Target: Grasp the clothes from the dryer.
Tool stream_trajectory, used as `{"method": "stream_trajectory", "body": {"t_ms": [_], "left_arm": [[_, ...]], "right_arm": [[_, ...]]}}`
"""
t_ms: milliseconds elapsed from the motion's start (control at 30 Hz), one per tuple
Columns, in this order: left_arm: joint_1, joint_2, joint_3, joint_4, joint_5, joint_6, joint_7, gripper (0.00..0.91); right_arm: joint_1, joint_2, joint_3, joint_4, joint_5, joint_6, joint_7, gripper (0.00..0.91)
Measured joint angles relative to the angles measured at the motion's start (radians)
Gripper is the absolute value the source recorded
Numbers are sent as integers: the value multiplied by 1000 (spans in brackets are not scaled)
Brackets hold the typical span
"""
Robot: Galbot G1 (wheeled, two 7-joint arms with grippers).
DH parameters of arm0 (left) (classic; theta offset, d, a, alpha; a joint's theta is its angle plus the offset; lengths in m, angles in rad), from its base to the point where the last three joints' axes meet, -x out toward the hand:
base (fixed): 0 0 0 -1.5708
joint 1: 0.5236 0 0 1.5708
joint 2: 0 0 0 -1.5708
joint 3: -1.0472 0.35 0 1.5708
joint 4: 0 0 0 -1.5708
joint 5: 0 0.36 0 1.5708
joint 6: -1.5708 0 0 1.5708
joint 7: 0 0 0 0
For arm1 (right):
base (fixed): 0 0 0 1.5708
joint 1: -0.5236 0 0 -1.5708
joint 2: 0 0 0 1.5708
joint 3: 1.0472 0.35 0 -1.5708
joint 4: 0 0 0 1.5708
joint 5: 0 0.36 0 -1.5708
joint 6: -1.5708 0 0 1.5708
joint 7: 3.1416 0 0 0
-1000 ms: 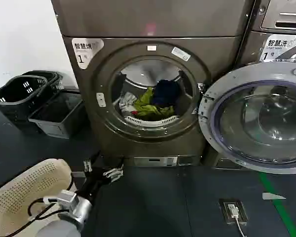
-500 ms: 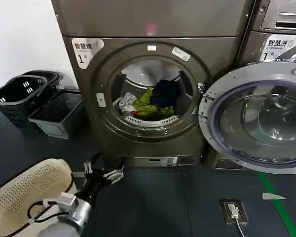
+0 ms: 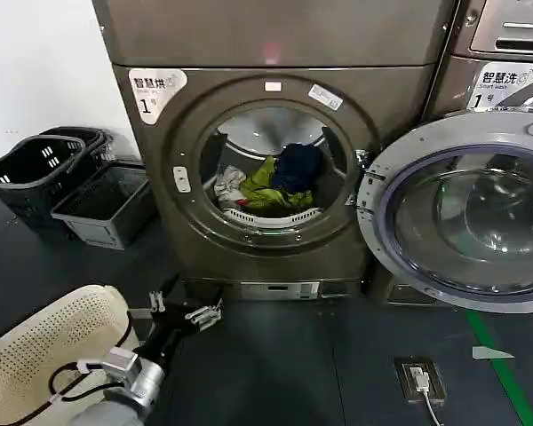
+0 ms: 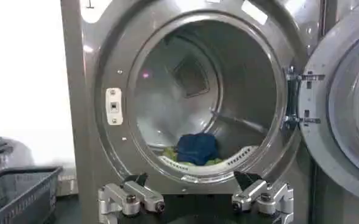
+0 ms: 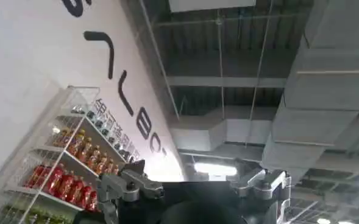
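While the clothes [image 3: 268, 185] lie heaped inside the dryer [image 3: 275, 160], its glass door [image 3: 462, 213] is swung wide to the right. The left gripper [image 3: 185, 311] is held low before the machine, fingers spread and empty; dark baskets [image 3: 67, 182] are stacked at the left. The right gripper [image 5: 194, 189] is pointed at the ceiling, spread and empty.

The right gripper [image 5: 194, 185] is pointing up toward ceiling ducts [image 5: 325, 91], fingers spread apart; bottle shelves [image 5: 69, 164] are sitting at nine o'clock.

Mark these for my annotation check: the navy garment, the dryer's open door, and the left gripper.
navy garment [image 3: 298, 167], head view, middle of the dark fabric.
dryer's open door [image 3: 379, 257], head view, silver rim.
left gripper [image 3: 185, 310], head view, between its open fingertips.
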Motion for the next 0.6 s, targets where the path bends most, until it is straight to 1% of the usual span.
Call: {"method": "stream_trajectory", "body": {"t_ms": [600], "left_arm": [[-1,-17,4,4,18,-8,7,907]], "right_arm": [[8,-20,-17,-5,-17,-1,-3,907]]}}
